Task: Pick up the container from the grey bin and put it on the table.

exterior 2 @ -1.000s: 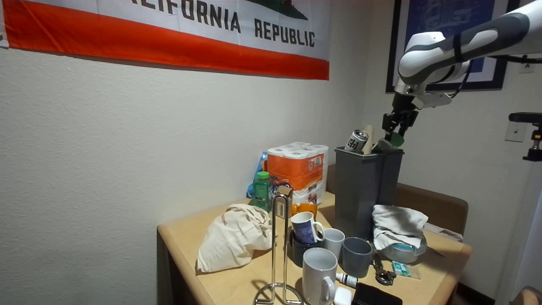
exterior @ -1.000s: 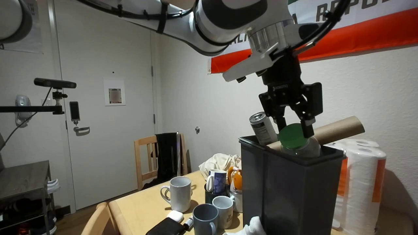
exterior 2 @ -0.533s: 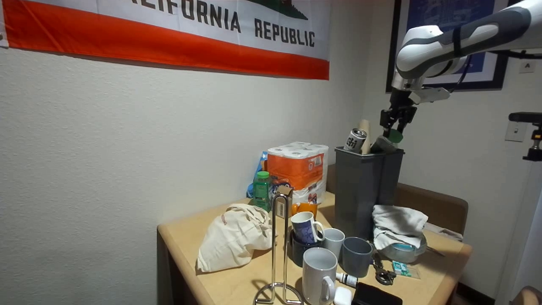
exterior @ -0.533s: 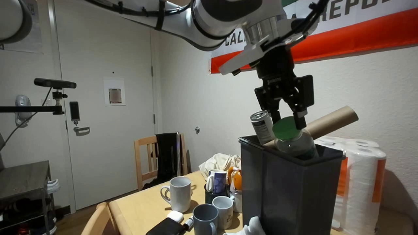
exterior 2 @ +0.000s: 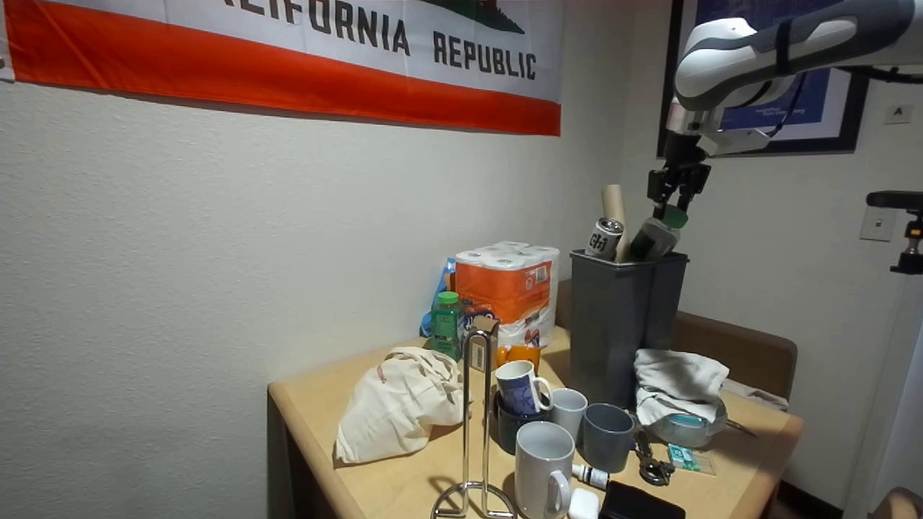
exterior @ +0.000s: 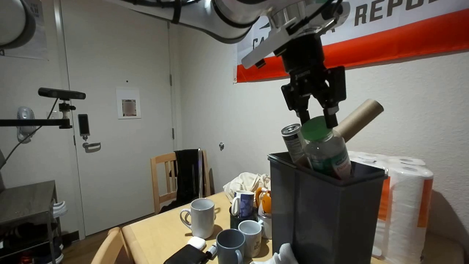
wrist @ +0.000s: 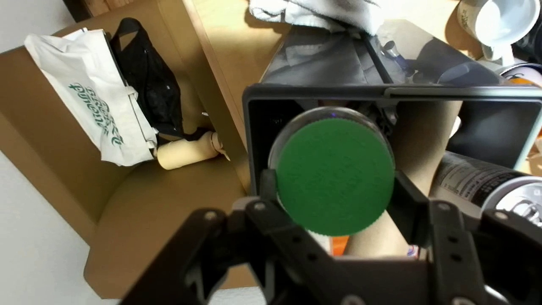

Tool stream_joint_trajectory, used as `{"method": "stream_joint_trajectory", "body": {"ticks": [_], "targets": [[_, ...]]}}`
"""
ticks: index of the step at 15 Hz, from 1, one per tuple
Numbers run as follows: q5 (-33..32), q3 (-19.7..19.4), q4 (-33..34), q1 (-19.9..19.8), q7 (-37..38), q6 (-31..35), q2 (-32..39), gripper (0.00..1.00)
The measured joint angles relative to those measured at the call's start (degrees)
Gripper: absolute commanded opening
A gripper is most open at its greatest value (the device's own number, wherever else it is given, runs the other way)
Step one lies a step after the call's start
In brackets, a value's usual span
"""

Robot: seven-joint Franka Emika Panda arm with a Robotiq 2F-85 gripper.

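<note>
Half done, probably. Gripping the container (exterior: 326, 149) by its green lid (wrist: 334, 176) with the end effector (exterior: 317, 120), tilted just below it, not yet clear of the grey bin (exterior: 329, 220) underneath. Left to do: lift out, lower to the tabletop (exterior: 157, 234) farther down, let go.

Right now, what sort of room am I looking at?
Probably a home or dorm room: mugs cluster on the wooden table, a California flag hangs on the wall, and a low rack holds shoes.
</note>
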Motion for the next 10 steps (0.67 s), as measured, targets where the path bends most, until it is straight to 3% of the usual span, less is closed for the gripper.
{"method": "stream_joint_trajectory", "body": {"ticks": [10], "targets": [[-6.7,0.2,9.0,3.1,2.6,-8.5,-0.1,0.40]]}}
